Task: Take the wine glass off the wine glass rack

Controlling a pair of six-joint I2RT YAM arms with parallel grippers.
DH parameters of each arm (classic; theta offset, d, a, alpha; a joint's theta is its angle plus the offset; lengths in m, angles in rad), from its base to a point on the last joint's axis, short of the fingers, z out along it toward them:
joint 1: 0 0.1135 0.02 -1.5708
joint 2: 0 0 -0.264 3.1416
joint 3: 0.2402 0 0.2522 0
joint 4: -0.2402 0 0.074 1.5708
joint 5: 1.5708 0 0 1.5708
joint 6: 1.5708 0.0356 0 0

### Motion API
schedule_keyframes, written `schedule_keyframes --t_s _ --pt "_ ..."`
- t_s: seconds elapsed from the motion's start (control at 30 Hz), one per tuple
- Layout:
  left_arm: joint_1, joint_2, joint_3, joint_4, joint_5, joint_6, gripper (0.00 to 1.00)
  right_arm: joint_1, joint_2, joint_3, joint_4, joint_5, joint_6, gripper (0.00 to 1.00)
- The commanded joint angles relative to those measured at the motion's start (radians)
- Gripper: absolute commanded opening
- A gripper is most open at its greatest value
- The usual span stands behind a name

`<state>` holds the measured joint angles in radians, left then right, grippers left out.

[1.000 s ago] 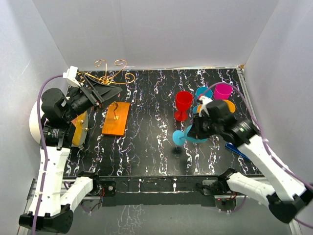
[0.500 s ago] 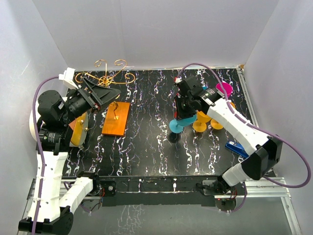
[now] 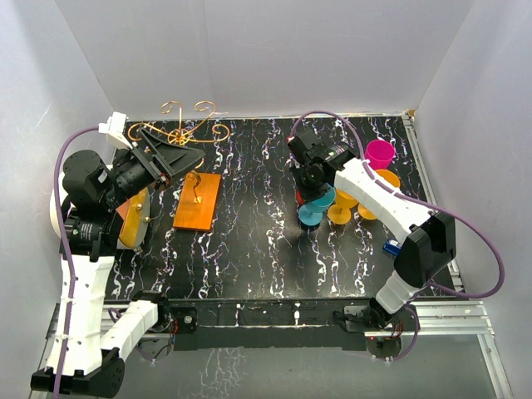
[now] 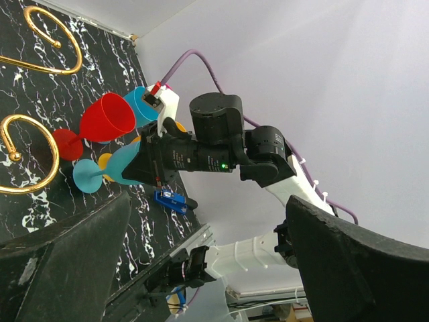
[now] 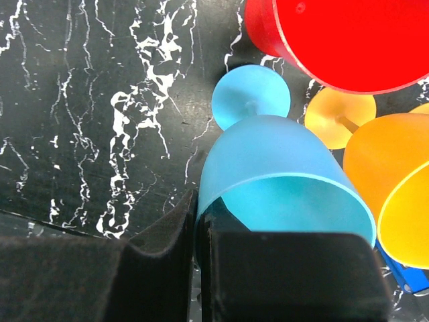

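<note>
The wine glass rack, gold wire scrolls on a thin stem over an orange-brown wooden base, stands at the far left; I see no glass on its arms. Its scrolls also show in the left wrist view. My left gripper is open and empty beside the scrolls. My right gripper is shut on the rim of a blue wine glass, one finger inside the bowl and one outside. The glass is tilted, its foot low over the table.
A red glass and two orange glasses crowd right around the blue glass. A magenta cup stands behind them. A small blue object lies nearer right. An orange-and-white thing sits by the left arm.
My right arm has swung from the near right to reach over from the far side, carrying the blue glass a little back and right against the other glasses. My left arm has barely moved.
</note>
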<state>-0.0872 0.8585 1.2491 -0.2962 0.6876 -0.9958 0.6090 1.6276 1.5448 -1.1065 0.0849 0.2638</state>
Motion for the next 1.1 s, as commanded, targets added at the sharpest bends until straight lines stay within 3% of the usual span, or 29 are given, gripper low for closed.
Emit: schedule_keyframes --t_s 0.0,0.67,0.9,1.07 --pt "0.001 -0.001 0.013 0.013 0.014 -0.004 0.99 0.006 0.006 0.041 0.01 0.058 -0.024 0.0" --pt "0.001 -0.006 0.013 0.008 0.016 -0.01 0.99 0.007 0.043 -0.017 0.071 0.038 -0.041 0.02" --pt "0.001 -0.001 0.036 -0.01 0.012 -0.001 0.99 0.006 0.036 0.001 0.076 0.036 -0.047 0.11" --pt "0.001 0.007 0.058 -0.017 0.008 0.006 0.99 0.007 0.017 0.042 0.06 0.041 -0.059 0.26"
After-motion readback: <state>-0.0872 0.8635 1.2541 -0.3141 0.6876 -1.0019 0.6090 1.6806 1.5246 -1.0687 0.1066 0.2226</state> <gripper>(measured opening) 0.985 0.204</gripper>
